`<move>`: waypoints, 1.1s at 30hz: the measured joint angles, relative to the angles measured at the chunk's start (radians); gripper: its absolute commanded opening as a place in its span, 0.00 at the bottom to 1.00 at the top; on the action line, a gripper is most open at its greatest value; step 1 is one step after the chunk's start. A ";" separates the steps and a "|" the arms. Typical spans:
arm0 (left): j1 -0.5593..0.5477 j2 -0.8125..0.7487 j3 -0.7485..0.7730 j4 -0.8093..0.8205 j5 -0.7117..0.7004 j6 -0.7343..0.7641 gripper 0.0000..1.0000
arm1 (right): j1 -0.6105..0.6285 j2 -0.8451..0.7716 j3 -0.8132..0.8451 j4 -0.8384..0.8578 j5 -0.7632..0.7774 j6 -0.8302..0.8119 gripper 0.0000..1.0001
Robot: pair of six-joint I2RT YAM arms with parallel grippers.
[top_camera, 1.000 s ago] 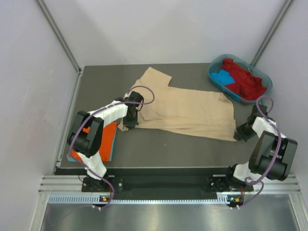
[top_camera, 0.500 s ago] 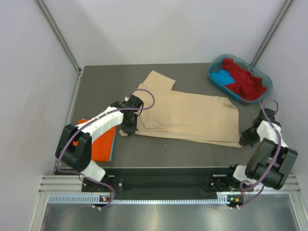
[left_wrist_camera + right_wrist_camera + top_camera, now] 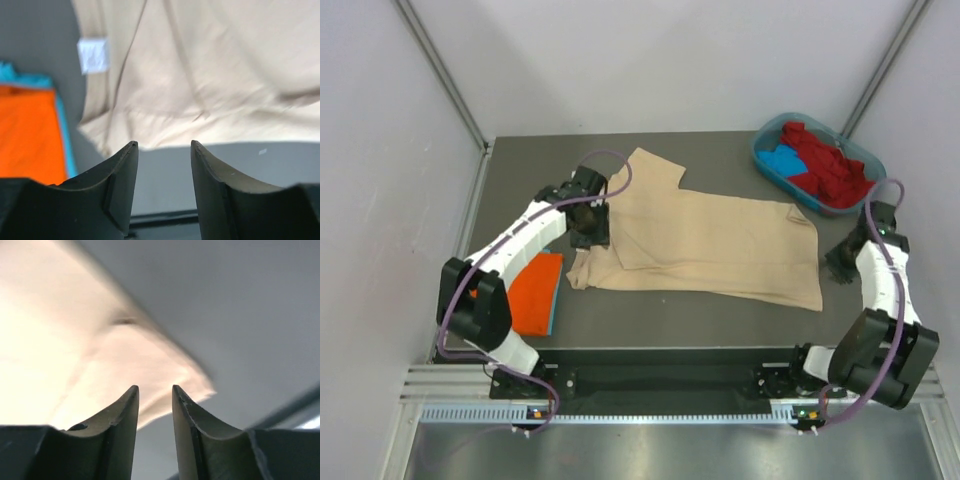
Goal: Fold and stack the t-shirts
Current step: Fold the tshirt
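The beige shirt (image 3: 720, 245) is lying across the middle of the table (image 3: 540, 170), its long axis running left to right. The left gripper (image 3: 164, 145) is hovering at its collar end, jaws apart and holding nothing. The right gripper (image 3: 155, 388) is sitting by the hem corner, likewise parted and empty. A folded orange shirt (image 3: 535, 290) is resting beside the left arm. A tub (image 3: 761, 152) of red and blue shirts (image 3: 825, 172) is standing at the far right, blocking nothing.

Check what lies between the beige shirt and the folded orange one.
Only a narrow strip of bare table, plus a blue shirt edge showing under the orange shirt. Left wrist view shows it clearest.
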 measured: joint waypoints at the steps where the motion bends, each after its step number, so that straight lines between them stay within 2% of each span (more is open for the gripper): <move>1: 0.017 0.018 0.019 0.027 0.032 -0.003 0.51 | 0.040 -0.011 0.029 0.006 -0.005 -0.003 0.34; 3: 0.048 0.058 0.045 0.091 0.097 -0.022 0.51 | 0.153 -0.026 0.084 0.039 -0.035 -0.021 0.41; 10: 0.150 0.269 0.179 0.186 0.309 -0.087 0.49 | 0.759 0.062 0.202 0.318 -0.101 -0.183 0.40; 13: 0.245 0.336 0.233 0.224 0.382 -0.119 0.50 | 0.965 0.134 0.215 0.441 -0.092 -0.294 0.41; 16: 0.325 0.366 0.265 0.243 0.412 -0.150 0.49 | 1.104 0.239 0.273 0.508 -0.082 -0.409 0.41; 19: 0.367 0.377 0.282 0.259 0.422 -0.188 0.51 | 1.207 0.363 0.358 0.563 -0.074 -0.518 0.41; 25: 0.356 0.401 0.284 0.285 0.449 -0.230 0.52 | 1.369 0.558 0.463 0.622 -0.062 -0.685 0.42; 33: 0.351 0.469 0.289 0.290 0.452 -0.245 0.50 | 1.416 0.676 0.480 0.634 -0.063 -0.763 0.39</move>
